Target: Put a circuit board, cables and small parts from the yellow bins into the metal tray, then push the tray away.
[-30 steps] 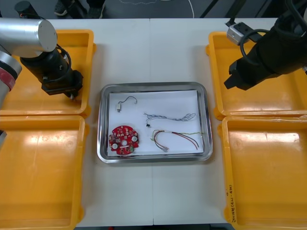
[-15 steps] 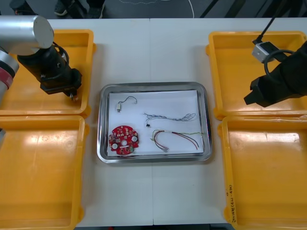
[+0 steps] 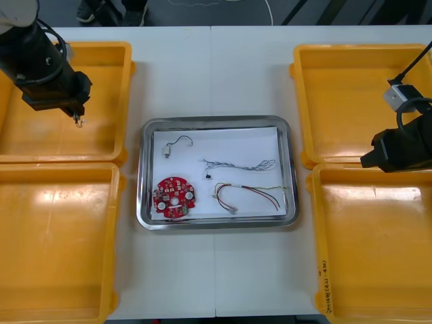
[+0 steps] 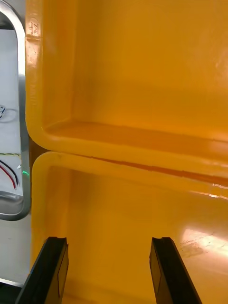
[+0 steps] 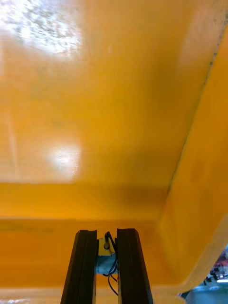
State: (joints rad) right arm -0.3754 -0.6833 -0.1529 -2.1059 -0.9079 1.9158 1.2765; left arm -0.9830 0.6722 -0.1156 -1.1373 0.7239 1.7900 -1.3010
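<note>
Fingers of my left gripper (image 5: 105, 232) pinch a small metal part (image 5: 105, 260), seemingly with a black lead (image 5: 112, 281), above the far left yellow bin (image 3: 40, 145). Next move: carry it over the metal tray (image 3: 216, 121) rim and let go. My right gripper (image 4: 110, 243) hangs spread over the right yellow bins (image 4: 142, 71).

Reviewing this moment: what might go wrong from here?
1. The left gripper, over the far left yellow bin, pinches a small metal part with a loose black wire; it may slip or snag on the carry.
2. The metal tray already holds a circuit board, a blue and white cable and a red and yellow cable, so a drop may land on them.
3. The right gripper, open, hangs over the rims between the right bins and may catch one.
</note>
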